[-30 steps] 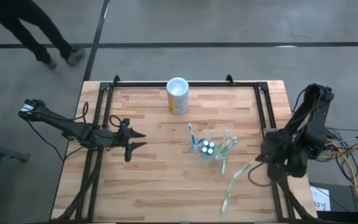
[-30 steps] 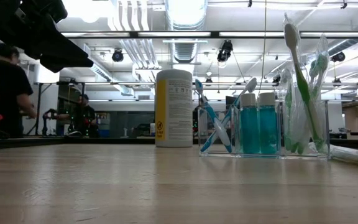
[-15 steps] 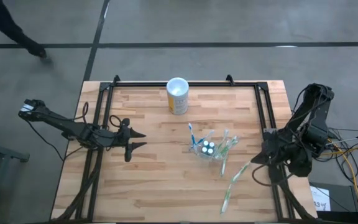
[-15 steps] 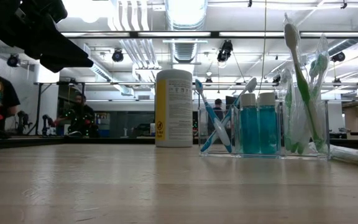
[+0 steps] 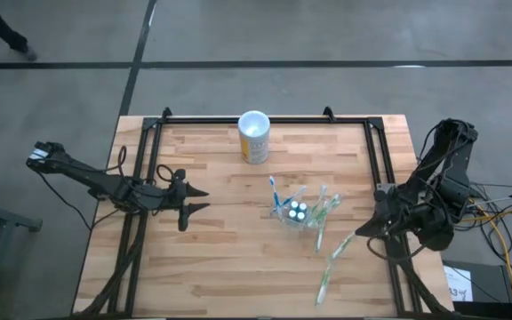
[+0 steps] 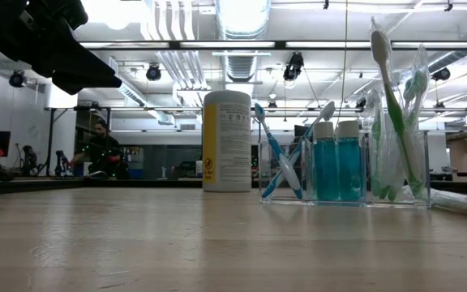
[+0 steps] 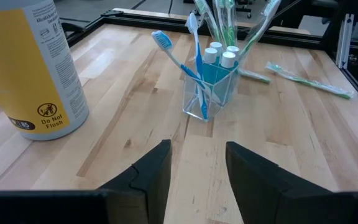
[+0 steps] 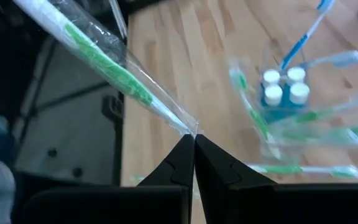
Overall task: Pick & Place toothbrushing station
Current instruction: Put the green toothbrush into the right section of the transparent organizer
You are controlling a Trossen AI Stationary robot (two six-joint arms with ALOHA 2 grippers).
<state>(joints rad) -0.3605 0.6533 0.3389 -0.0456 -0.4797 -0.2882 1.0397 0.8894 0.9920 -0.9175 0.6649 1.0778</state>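
The toothbrushing station (image 5: 299, 213) is a clear holder standing on the wood at mid-table, with blue bottles and several toothbrushes in it; the left wrist view (image 7: 207, 93) and the low view (image 6: 343, 166) also show it. My right gripper (image 5: 361, 233) is by the table's right edge, to the right of the station, and is shut on a green toothbrush in a clear wrapper (image 8: 110, 74). My left gripper (image 5: 198, 201) waits open above the table's left part, pointing toward the station. My right gripper pinches the end of the wrapped toothbrush's clear sleeve (image 8: 182, 127) between its two fingertips. The toothbrush slants away from the fingers toward the table's near left. Whether its far end touches the wood, I cannot tell.
A yellow canister with a white top (image 5: 254, 138) stands near the far edge. Another wrapped green toothbrush (image 5: 324, 286) lies on the wood near the front right. Black frame rails (image 5: 382, 160) run along the table's sides.
My right gripper has risen a little and tipped at the wrist, staying shut on the wrapped toothbrush's end. The station and the canister have not moved.
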